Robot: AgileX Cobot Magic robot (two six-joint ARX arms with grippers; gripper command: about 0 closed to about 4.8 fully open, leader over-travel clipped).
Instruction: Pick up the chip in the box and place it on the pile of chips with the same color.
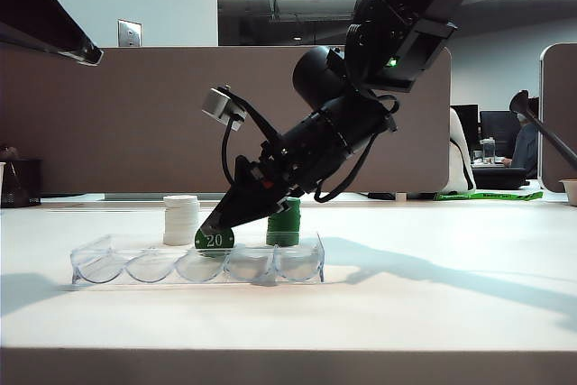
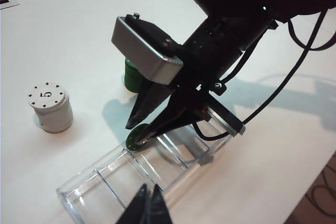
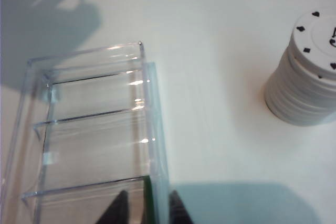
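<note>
Chip (image 1: 215,239) is edge-on between right tool's closing fingers in box (image 1: 99,263), mid slot. Thin, rigid, slick: rim grip needed. Pile (image 1: 284,223) at 2 o'clock. Left tool (image 2: 147,206) closed, empty.

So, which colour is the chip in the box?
The chip is green with white "20"; exterior view shows it best.
</note>
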